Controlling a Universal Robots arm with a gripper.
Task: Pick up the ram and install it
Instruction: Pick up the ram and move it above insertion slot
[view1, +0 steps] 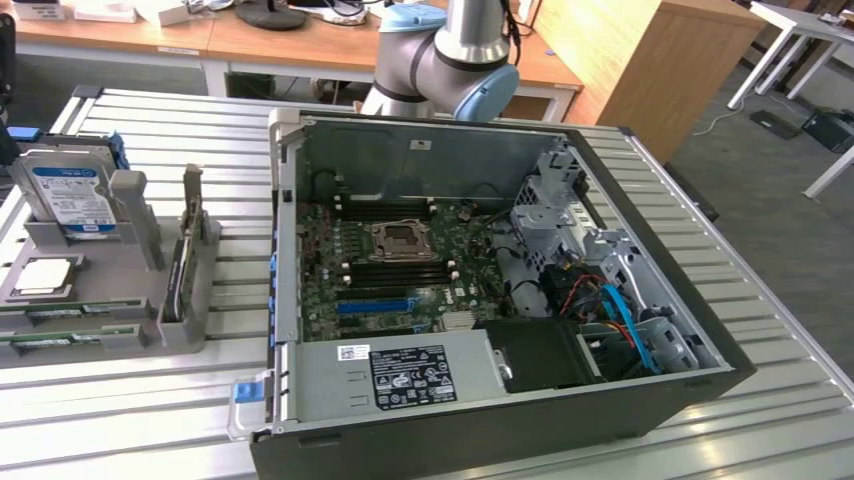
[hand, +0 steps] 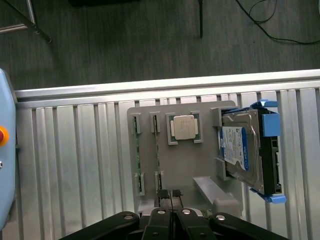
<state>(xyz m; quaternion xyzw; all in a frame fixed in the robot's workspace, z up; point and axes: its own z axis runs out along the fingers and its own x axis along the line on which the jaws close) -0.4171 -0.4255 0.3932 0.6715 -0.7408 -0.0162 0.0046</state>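
My claw (hand: 170, 207) is pinched fully shut with nothing in it. It hangs over the edge of the grey holder (hand: 150, 155), which sits on the slatted metal bench (hand: 75, 165). Closest to it is the ram (hand: 135, 125): I count two thin green sticks, standing on edge in parallel slots of that holder, neither touched. In the exterior view the ram (view1: 54, 340) sits at the lower left of the frame.

Just beside the sticks lies one square silver processor chip (hand: 182, 127), its lettering too fine for me to read. Beyond that stands one hard drive (hand: 242, 155) in blue brackets. I can't make out the print on its blue-and-white label.

One open computer case (view1: 667, 395) fills the middle of the exterior view, showing one motherboard (view1: 387, 270). One power supply (view1: 400, 375) carries a black label and a small white sticker, both unreadable.
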